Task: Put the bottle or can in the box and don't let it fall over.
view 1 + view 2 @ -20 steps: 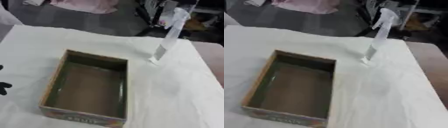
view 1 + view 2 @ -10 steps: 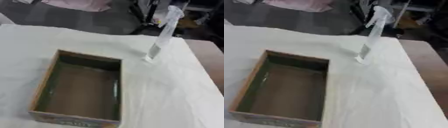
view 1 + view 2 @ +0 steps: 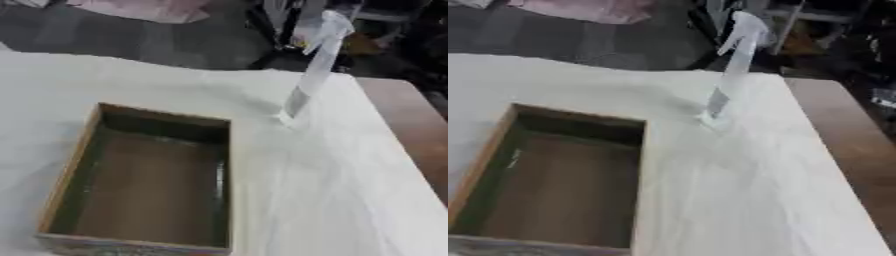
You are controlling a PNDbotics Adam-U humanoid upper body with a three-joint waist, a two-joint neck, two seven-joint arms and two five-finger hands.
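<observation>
A tall, slim, pale see-through bottle (image 3: pixel 313 70) with a trigger-spray top stands upright on the white cloth near the table's far right edge. The open cardboard box (image 3: pixel 98 130) lies left of it and nearer to me, with wooden-brown rims, dark green inner walls and a brown floor with nothing inside. A printed pattern shows on its near outer wall (image 3: pixel 105 247). A strip of white cloth separates bottle and box. Neither of my hands shows in either view.
The white cloth (image 3: pixel 737 190) covers the table and is slightly rumpled. A bare brown strip of tabletop (image 3: pixel 842 140) runs along the right side. Beyond the far edge are dark floor, pinkish fabric (image 3: pixel 144 7) and dark furniture legs.
The whole picture has shifted, so the camera has moved. Dark fingertips seen at the left edge one second ago are out of view. Bottle and box stay where they were.
</observation>
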